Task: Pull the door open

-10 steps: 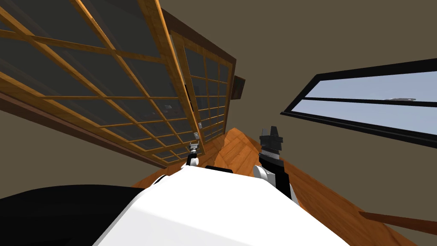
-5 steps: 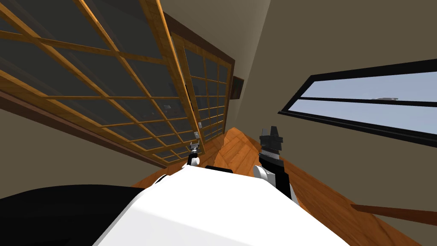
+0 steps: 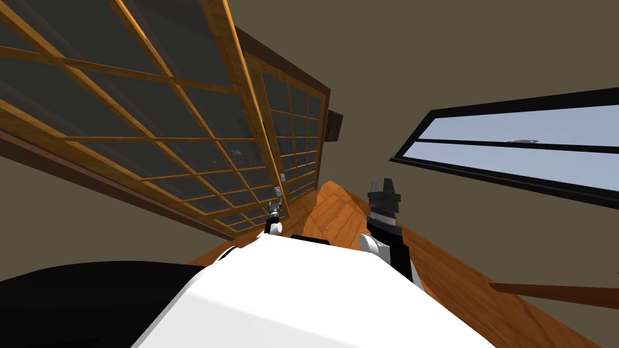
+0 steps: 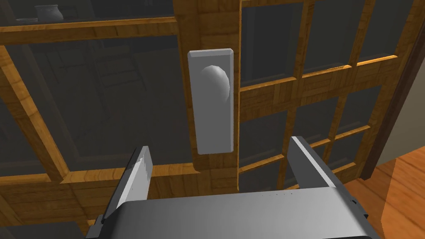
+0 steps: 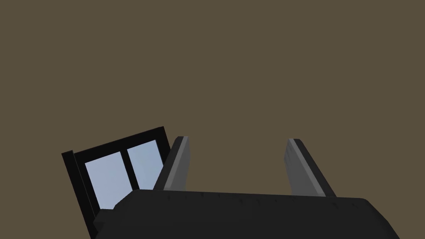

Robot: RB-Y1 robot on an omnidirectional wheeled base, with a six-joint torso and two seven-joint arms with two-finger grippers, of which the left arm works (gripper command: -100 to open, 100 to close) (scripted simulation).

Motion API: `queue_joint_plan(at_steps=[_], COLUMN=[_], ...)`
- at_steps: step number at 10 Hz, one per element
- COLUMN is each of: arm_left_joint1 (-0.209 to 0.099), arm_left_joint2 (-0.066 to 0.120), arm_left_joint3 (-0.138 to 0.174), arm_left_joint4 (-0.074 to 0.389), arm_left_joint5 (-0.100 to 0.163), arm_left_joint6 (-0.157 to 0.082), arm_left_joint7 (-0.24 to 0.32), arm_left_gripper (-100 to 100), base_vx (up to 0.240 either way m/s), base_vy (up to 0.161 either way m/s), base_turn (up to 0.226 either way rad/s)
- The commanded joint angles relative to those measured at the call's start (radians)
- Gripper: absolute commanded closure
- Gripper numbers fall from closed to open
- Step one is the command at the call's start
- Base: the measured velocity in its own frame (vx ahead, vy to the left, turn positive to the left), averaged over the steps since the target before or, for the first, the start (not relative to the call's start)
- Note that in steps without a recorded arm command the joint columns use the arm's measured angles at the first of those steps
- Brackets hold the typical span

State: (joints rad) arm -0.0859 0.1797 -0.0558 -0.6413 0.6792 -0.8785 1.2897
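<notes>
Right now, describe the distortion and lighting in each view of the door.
Head view: the wide lens tilts and splays the door and window. Left wrist view: little distortion, the knob lit from one side, panes dim. Right wrist view: flat, shadowless wall.

The head camera looks steeply down and forward, rolled, with the wooden-framed door of dark glass panes (image 3: 239, 84) slanting along its left. The left wrist camera looks along the left gripper (image 4: 220, 143), close and square onto that door's grey handle plate with a rounded knob (image 4: 211, 103), seen small in the head view too. The right wrist camera, on the raised right gripper (image 3: 383, 183), faces away from the door.
</notes>
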Motion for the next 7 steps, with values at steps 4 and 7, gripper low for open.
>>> queue_joint_plan(at_steps=[4, 7], arm_left_joint1=[0.039, 0.05], arm_left_joint2=[0.075, 0.1], arm_left_joint3=[0.003, 0.004], arm_left_joint4=[0.016, 0.022], arm_left_joint5=[0.008, 0.01], arm_left_joint6=[-0.013, -0.017], arm_left_joint7=[0.09, 0.118], arm_left_gripper=[-100, -100], base_vx=[0.216, 0.156], base_vy=[0.014, 0.017], base_turn=[-0.076, -0.039])
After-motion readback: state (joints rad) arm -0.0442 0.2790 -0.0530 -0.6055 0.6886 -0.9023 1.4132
